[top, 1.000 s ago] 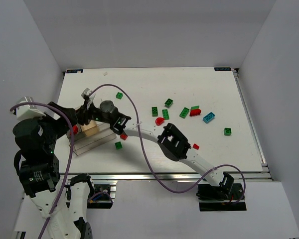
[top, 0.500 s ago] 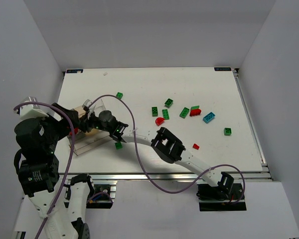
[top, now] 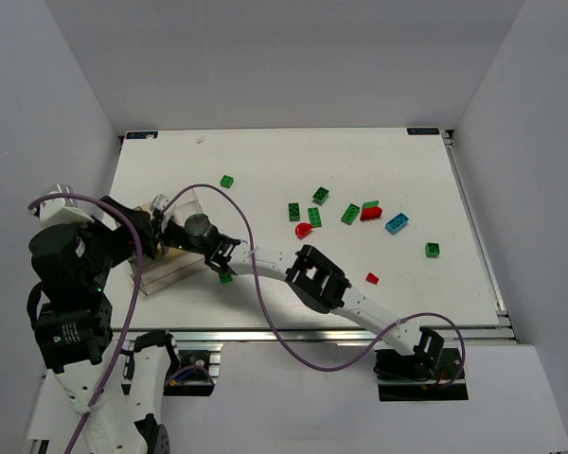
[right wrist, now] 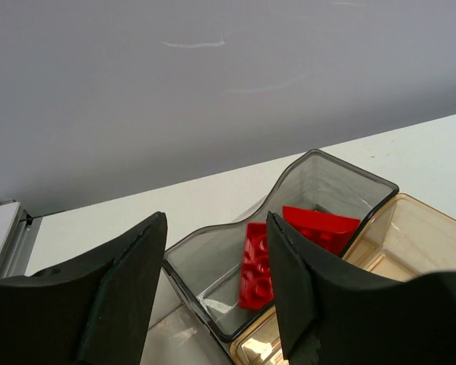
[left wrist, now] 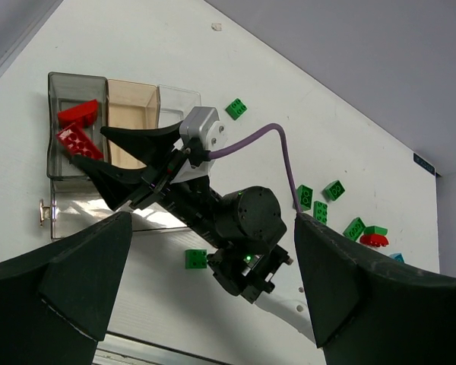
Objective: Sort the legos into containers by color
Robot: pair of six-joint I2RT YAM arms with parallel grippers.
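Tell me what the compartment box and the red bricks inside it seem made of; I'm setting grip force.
Compartment box: probably rigid transparent plastic, glossy; the walls are see-through, tinted smoky grey, amber or clear by compartment, with bright highlights. Red bricks: likely hard moulded plastic, smooth with a slight sheen; crisp edges and raised studs show.

Setting: robotics lab test cell. White tabletop (top: 265, 161) boxed in by plain pale walls (top: 293, 57); aluminium rail (top: 293, 334) along near edge; cabled left arm (top: 71, 284) and right arm (top: 322, 279) mounted there.
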